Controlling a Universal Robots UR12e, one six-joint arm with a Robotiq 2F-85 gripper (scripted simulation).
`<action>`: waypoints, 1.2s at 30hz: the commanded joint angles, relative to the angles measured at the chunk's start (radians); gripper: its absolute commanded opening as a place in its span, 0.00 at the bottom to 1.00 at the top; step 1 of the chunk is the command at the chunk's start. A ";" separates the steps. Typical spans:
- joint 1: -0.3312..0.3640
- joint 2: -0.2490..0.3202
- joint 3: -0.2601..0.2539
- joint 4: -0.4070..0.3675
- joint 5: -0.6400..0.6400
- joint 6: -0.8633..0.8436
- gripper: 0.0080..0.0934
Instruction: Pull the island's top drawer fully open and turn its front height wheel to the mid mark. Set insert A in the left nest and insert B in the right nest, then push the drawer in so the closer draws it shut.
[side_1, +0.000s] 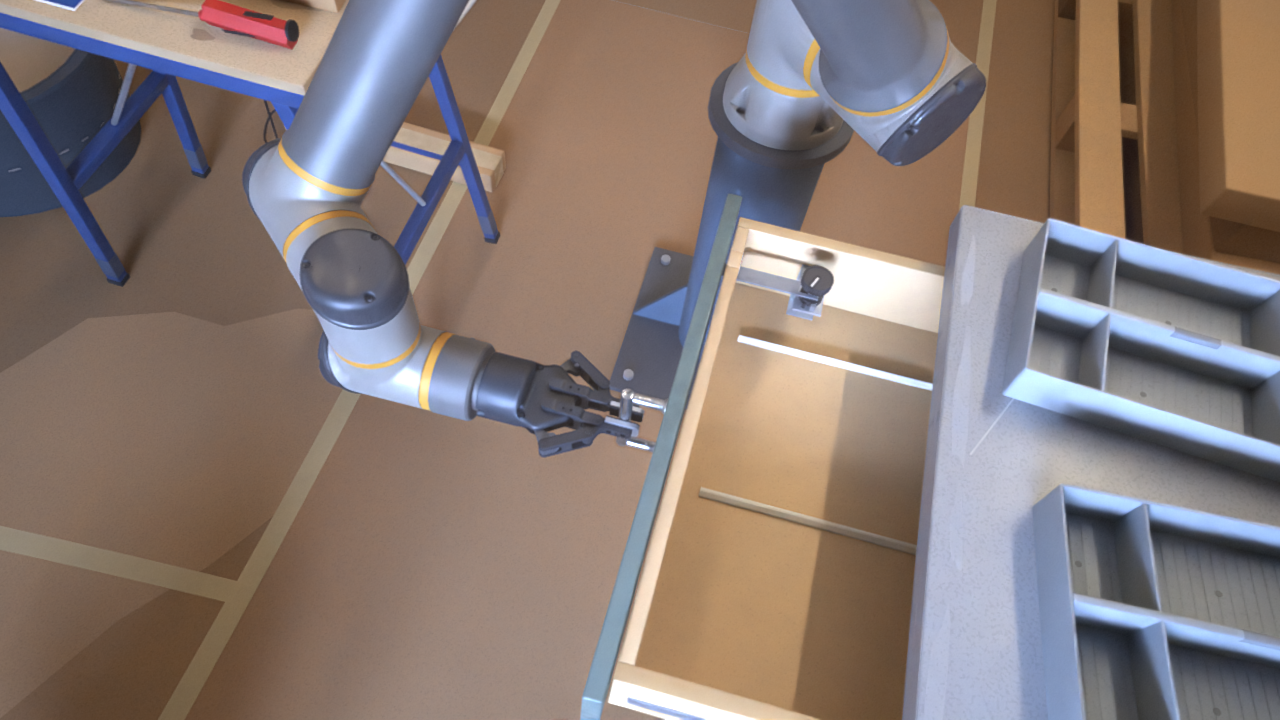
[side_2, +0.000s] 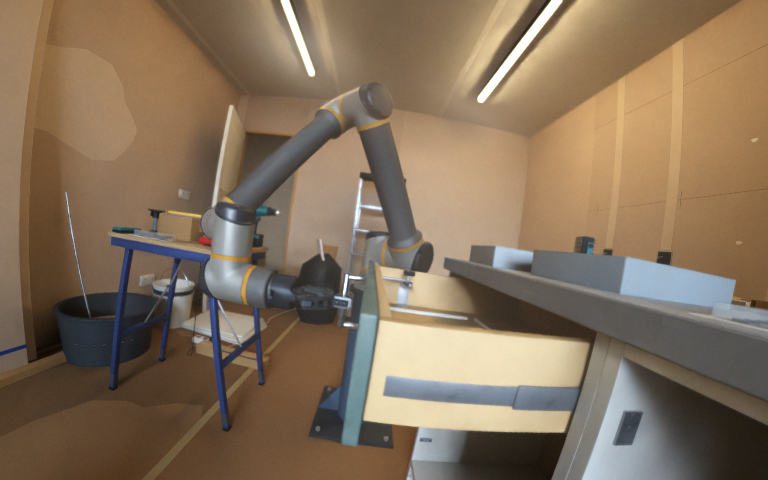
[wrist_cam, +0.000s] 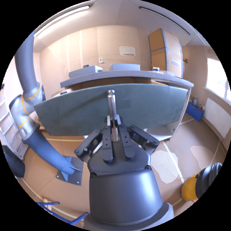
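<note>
The island's top drawer (side_1: 788, 466) (side_2: 464, 362) stands far out from the island, its green front panel (side_1: 662, 457) (wrist_cam: 110, 107) facing me. Its wooden floor holds two thin divider strips and no inserts. A black height wheel (side_1: 814, 280) (side_2: 405, 274) sits on a bracket at the drawer's inner front corner, near the arm's base. I grip the drawer's metal bar handle (side_1: 637, 419) (wrist_cam: 111, 110) in my closed gripper (side_1: 618, 419) (side_2: 331, 301) (wrist_cam: 115, 130). Two grey compartment inserts lie on the countertop, one further back (side_1: 1155, 340) and one nearer (side_1: 1164, 600).
Behind the drawer front stands the arm's pedestal (side_1: 743, 224) on its floor plate. A blue-legged workbench (side_2: 181, 294) with tools stands to the left. A dark tub (side_2: 93, 328) and a ladder (side_2: 362, 226) stand by the walls. Open floor lies behind my wrist.
</note>
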 joint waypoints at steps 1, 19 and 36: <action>-0.004 0.000 -0.003 -0.001 -0.004 0.000 0.00; -0.022 0.009 -0.023 0.009 -0.022 0.000 0.00; -0.039 0.018 -0.042 0.019 -0.039 0.000 0.00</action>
